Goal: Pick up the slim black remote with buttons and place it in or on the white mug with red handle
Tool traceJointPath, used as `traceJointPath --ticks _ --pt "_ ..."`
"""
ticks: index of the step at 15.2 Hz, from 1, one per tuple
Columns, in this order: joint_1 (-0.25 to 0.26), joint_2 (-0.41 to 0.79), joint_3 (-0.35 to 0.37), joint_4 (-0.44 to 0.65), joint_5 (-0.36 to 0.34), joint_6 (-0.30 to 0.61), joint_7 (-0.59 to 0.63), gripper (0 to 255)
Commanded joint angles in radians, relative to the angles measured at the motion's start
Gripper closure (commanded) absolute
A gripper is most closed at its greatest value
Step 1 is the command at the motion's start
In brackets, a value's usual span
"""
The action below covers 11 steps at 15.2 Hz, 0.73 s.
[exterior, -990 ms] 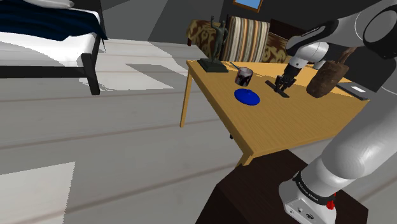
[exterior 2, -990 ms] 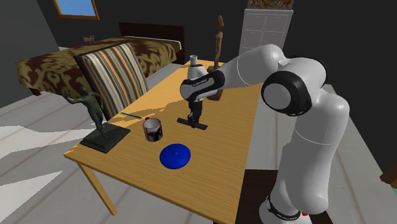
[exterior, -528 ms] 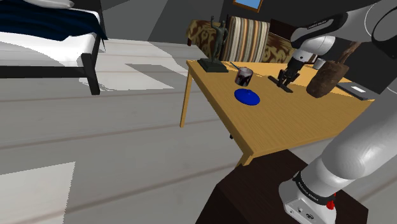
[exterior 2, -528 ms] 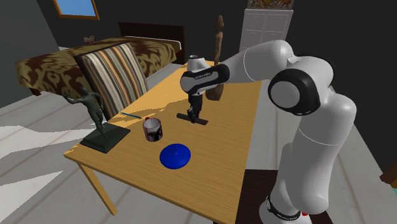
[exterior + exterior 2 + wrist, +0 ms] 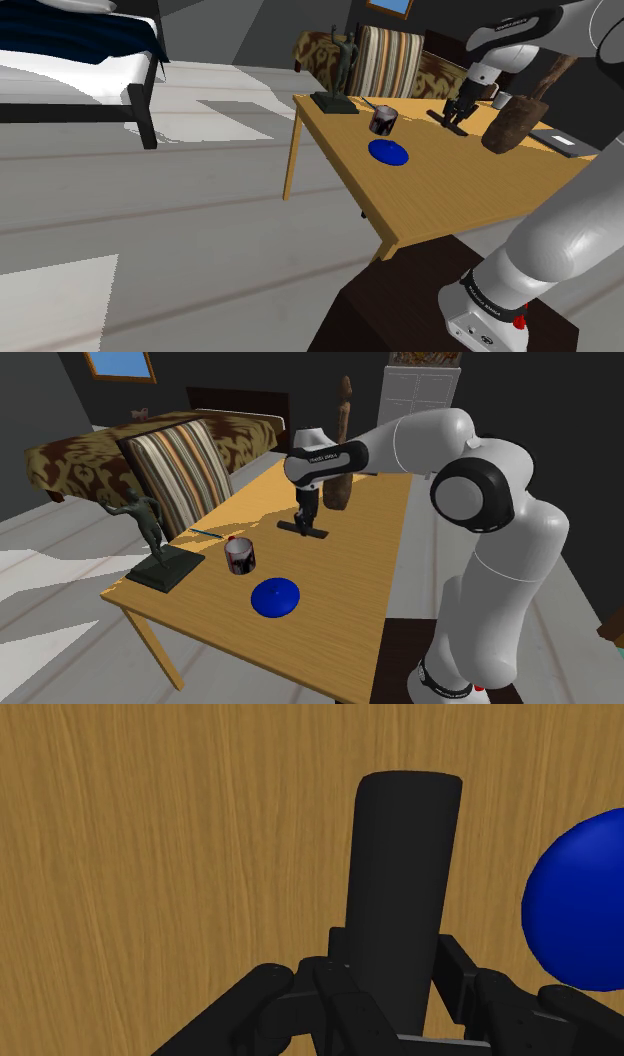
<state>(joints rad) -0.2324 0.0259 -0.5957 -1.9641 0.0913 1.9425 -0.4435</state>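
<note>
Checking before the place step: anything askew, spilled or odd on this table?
Nothing stands out. The slim black remote is clasped between the fingers of the gripper, above the wooden table. The small white and red mug stands upright near the flat blue disc.

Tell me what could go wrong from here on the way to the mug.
1. The remote sticks out well past the fingers clasping it, so it may swivel in the grip during the carry.
2. The mug looks narrow beside the long remote; laid across the rim it might slide off or tip the mug.
3. The statue stands close to the mug, so a low approach could clip it.
</note>
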Motion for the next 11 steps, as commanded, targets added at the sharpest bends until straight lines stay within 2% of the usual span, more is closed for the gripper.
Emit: traceJointPath --ticks 1,5,11 --pt "0.000 -0.004 0.000 0.023 -0.003 -0.026 0.004 255" --pt "0.001 -0.015 0.001 0.063 -0.011 -0.075 0.012 255" --pt "0.019 0.174 0.037 0.265 0.093 -0.115 0.048 255"
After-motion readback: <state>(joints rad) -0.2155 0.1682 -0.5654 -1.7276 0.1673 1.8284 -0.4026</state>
